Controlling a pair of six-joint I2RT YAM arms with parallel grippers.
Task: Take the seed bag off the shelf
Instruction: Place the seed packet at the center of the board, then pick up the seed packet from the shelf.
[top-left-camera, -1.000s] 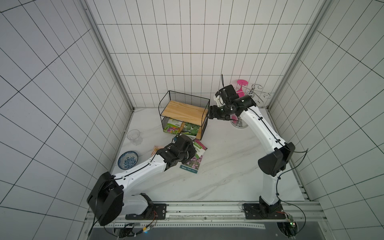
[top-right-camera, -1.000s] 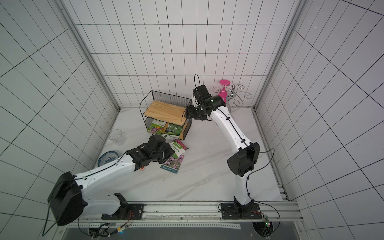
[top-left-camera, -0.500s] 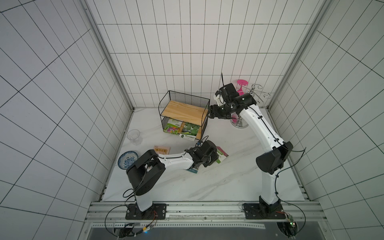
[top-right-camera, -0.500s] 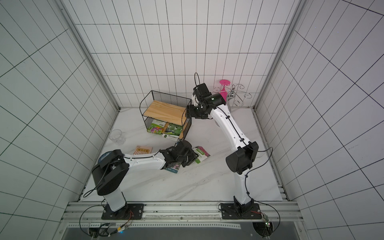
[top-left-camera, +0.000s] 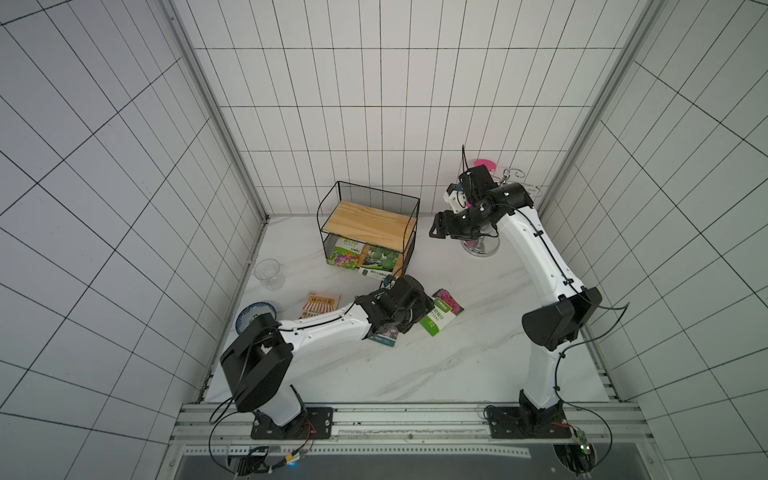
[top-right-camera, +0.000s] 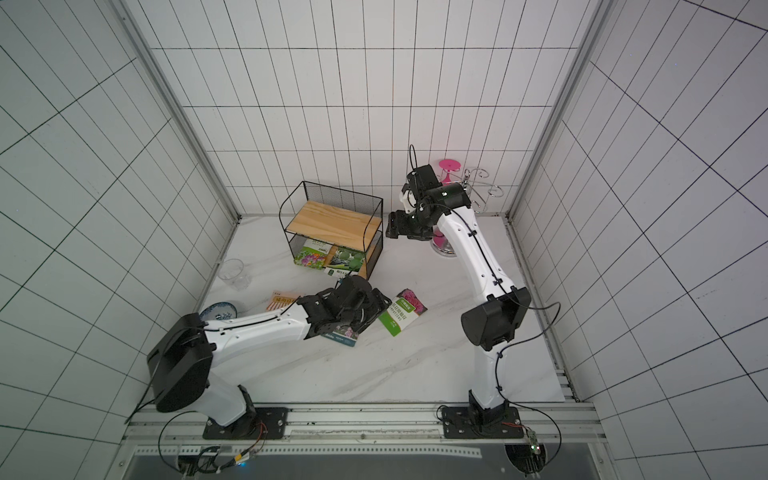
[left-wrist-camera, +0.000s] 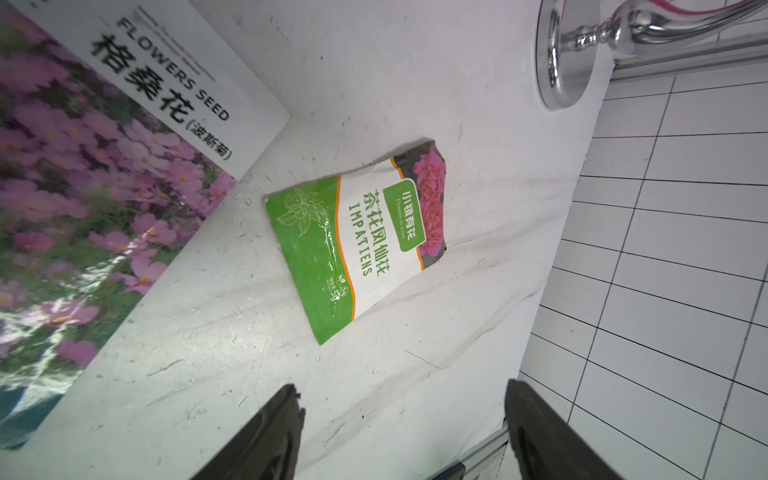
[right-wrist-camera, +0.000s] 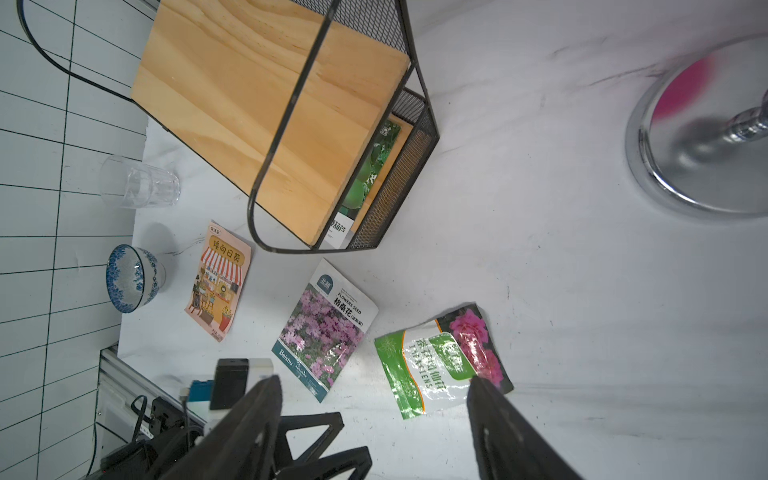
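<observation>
The shelf (top-left-camera: 370, 226) (top-right-camera: 334, 224) (right-wrist-camera: 270, 108) stands at the back of the table. Its top board is bare, and two seed bags (top-left-camera: 344, 255) (top-left-camera: 380, 259) lie on the lower board. A green-and-white seed bag (top-left-camera: 442, 318) (top-right-camera: 402, 311) (left-wrist-camera: 357, 241) (right-wrist-camera: 440, 361) lies flat on the table in front of the shelf. My left gripper (left-wrist-camera: 401, 386) (top-right-camera: 374, 307) is open and empty just beside this bag, apart from it. My right gripper (right-wrist-camera: 374, 378) (top-left-camera: 436, 226) is open and empty, hanging in the air to the right of the shelf.
A purple-flower seed bag (right-wrist-camera: 324, 328) (left-wrist-camera: 83, 187) lies partly under my left wrist, with an orange seed bag (right-wrist-camera: 218, 282) (top-left-camera: 320, 301) further left. A clear glass (top-left-camera: 269, 274) and a blue bowl (top-left-camera: 255, 313) sit by the left wall. The silver cup stand (top-left-camera: 482, 247) is back right.
My left arm carried the green-and-white bag to the right, then its jaws opened and let the bag go onto the table. The right arm has hardly moved.
</observation>
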